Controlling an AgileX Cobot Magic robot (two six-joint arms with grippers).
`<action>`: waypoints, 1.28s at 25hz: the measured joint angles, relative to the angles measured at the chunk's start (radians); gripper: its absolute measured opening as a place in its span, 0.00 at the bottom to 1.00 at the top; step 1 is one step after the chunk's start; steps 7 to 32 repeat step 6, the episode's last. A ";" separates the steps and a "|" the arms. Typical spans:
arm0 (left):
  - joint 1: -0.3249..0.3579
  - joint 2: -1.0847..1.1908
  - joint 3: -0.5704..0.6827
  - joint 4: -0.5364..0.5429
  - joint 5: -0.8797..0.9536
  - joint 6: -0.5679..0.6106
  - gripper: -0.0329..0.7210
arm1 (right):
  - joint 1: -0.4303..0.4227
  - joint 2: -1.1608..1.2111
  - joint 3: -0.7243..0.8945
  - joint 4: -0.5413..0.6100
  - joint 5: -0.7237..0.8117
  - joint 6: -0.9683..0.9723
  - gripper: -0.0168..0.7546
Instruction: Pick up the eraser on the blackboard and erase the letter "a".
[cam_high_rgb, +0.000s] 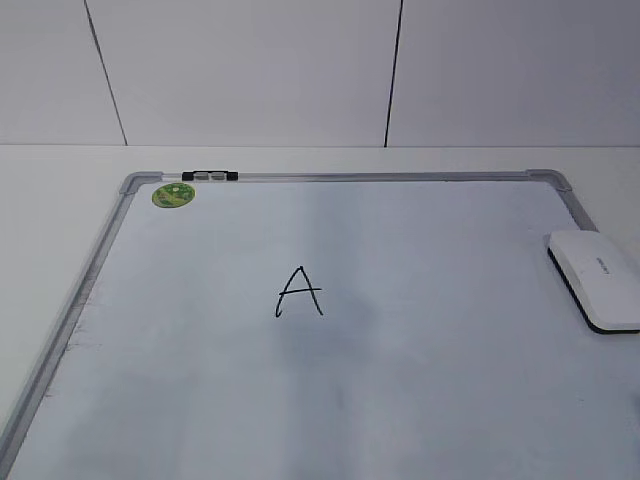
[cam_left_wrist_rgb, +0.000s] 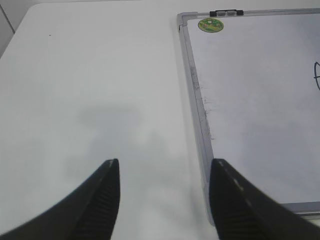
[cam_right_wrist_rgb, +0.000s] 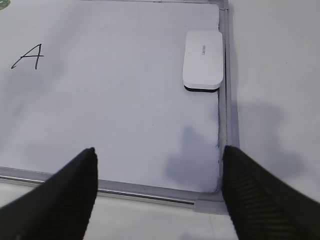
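The blackboard (cam_high_rgb: 460, 300) lies flat on the table. The eraser (cam_high_rgb: 597, 275) rests on it by the right frame edge, and also shows in the right wrist view (cam_right_wrist_rgb: 203, 59). Only a tall capital "A" (cam_high_rgb: 300, 292) is written mid-board. No small lowercase "a" shows in any view. A bit of black stroke (cam_left_wrist_rgb: 317, 75) at the edge of the left wrist view cannot be told apart. My left gripper (cam_left_wrist_rgb: 165, 162) is open and empty over the table, left of the board frame (cam_left_wrist_rgb: 197, 100). My right gripper (cam_right_wrist_rgb: 159, 150) is open and empty over the board's near right corner (cam_right_wrist_rgb: 212, 202), well short of the eraser.
A round green magnet (cam_high_rgb: 173, 195) sits at the board's far left corner, next to a black clip (cam_high_rgb: 211, 176) on the top frame. White table surrounds the board, with a panelled wall behind. Neither arm shows in the exterior view.
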 joint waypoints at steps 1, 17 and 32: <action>0.000 0.000 0.000 0.000 0.000 0.000 0.61 | 0.000 0.000 0.000 0.000 0.000 0.000 0.79; 0.000 0.000 0.000 0.000 0.000 0.000 0.61 | 0.000 0.000 0.000 0.000 0.000 0.000 0.79; 0.000 0.000 0.000 0.000 0.000 0.000 0.61 | 0.000 0.000 0.000 0.000 0.000 0.000 0.79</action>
